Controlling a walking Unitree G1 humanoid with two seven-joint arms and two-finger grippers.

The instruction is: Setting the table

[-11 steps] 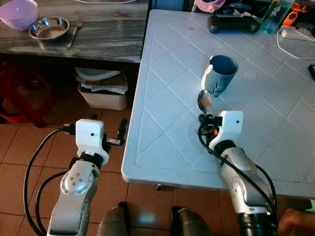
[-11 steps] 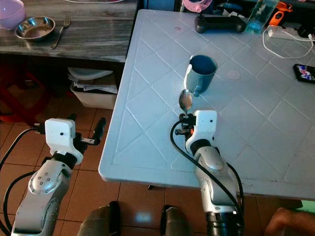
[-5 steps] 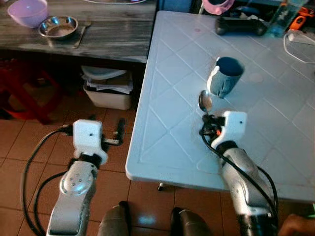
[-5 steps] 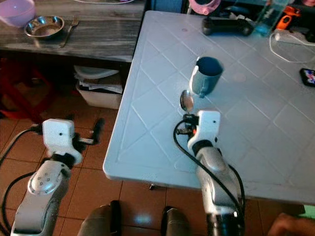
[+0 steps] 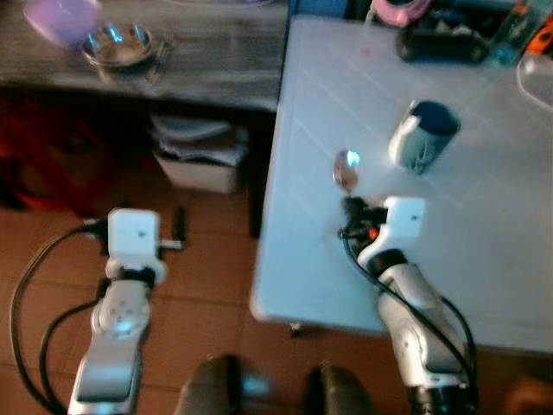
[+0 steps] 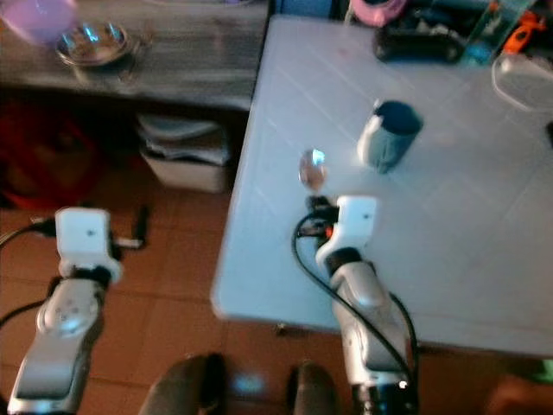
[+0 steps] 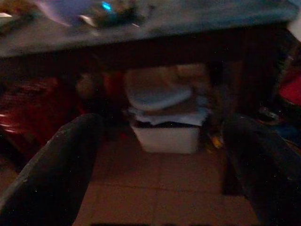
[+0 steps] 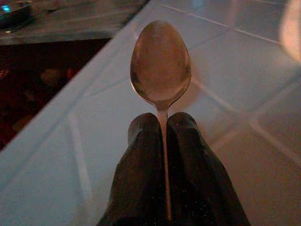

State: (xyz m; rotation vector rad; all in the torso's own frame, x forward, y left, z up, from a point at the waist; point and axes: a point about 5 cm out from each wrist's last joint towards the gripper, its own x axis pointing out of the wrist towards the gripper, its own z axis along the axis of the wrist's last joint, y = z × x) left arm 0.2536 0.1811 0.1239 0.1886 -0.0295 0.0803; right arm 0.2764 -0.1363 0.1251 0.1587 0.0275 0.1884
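My right gripper (image 5: 352, 206) is shut on the handle of a metal spoon (image 8: 160, 66), whose bowl (image 5: 346, 169) sticks out ahead of the fingers (image 8: 141, 155) just over the white table (image 5: 484, 259), near its left edge. A blue mug (image 5: 422, 147) stands on the table a little beyond and to the right of the spoon. My left gripper (image 5: 179, 230) hangs over the tiled floor left of the table; in the left wrist view its two fingers (image 7: 61, 155) stand apart with nothing between them.
A grey side table (image 5: 207, 69) at the back left carries a purple bowl (image 5: 60, 19) and a steel bowl (image 5: 117, 45). A white box of papers (image 7: 164, 122) sits under it. A black controller (image 5: 441, 45) and other clutter lie at the white table's far end.
The whole picture has shifted right and blurred, so the camera has moved. The right gripper still holds the spoon the same way, now closer to the table's left edge.
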